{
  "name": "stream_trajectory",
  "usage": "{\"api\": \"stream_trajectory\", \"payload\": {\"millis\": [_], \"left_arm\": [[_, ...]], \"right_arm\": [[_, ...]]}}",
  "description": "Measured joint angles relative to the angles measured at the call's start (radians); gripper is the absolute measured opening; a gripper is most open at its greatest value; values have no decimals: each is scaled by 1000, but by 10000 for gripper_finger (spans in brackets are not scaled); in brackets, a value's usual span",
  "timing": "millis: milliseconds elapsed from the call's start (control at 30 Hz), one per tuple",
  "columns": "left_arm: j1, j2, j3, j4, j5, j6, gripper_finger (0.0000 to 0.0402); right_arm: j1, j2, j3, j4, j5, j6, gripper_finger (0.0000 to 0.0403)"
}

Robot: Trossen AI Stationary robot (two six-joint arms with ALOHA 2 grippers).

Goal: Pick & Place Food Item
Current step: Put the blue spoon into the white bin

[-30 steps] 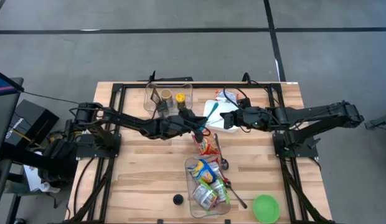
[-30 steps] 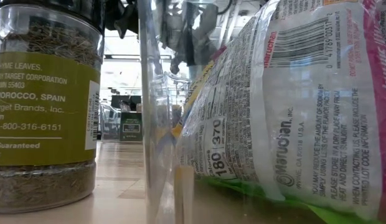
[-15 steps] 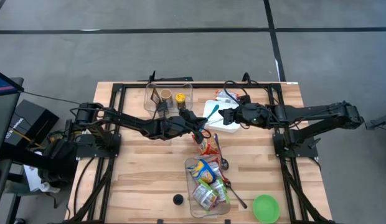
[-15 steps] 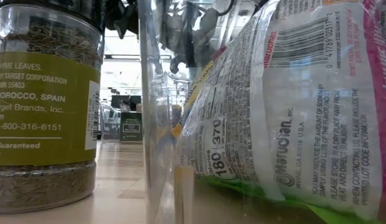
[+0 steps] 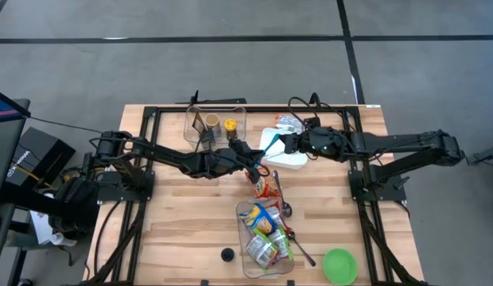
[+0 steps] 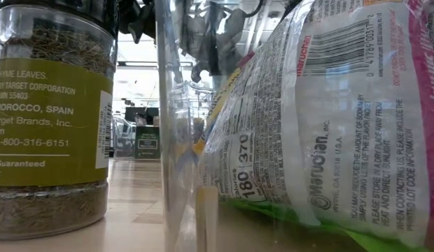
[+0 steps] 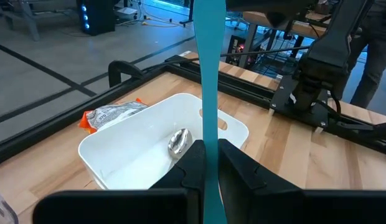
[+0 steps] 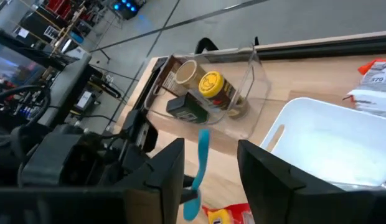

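A long teal utensil [image 5: 269, 144] slants up over the white bin [image 5: 293, 161] at the table's middle, with my left gripper [image 5: 253, 161] shut on its lower part. In the left wrist view the teal strip [image 7: 210, 74] rises from between the fingers, and the white bin [image 7: 112, 155] holds a metal spoon [image 7: 178, 142]. My right gripper [image 5: 283, 144] hovers open over the bin. In the right wrist view its fingers [image 8: 168, 171] stand on either side of the utensil's free end [image 8: 198, 163]; whether they touch it, I cannot tell. A red snack bag [image 5: 268, 187] lies on the wood below the bin. My left gripper pinches the flat teal strip [image 7: 210, 134] between its two fingers, on its lower part. The fingers come nearly level from the table's left. The utensil sticks out ahead of them, rising over the white bin and clear of it.
A clear bin [image 5: 215, 125] with jars stands at the far edge. A clear bin with several food packets [image 5: 265, 236] sits near the front, a spoon [image 5: 298, 245] beside it. A green bowl [image 5: 339, 266] and a small black object [image 5: 227, 255] lie near the front edge. An orange packet [image 7: 109, 114] lies behind the white bin.
My right gripper has opened and moved in around the teal utensil's free end, staying over the white bin. The utensil has kept its place in my left gripper.
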Motion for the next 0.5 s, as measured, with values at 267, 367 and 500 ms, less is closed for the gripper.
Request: {"api": "stream_trajectory", "payload": {"millis": [267,367,500], "left_arm": [[-11,0,0,0,0,64,21],[-11,-1,0,0,0,64,21],[-11,-1,0,0,0,64,21]], "right_arm": [[-38,0,0,2,-52,0,142],[-30,0,0,2,-54,0,142],[-17,0,0,2,-79,-1,142]]}}
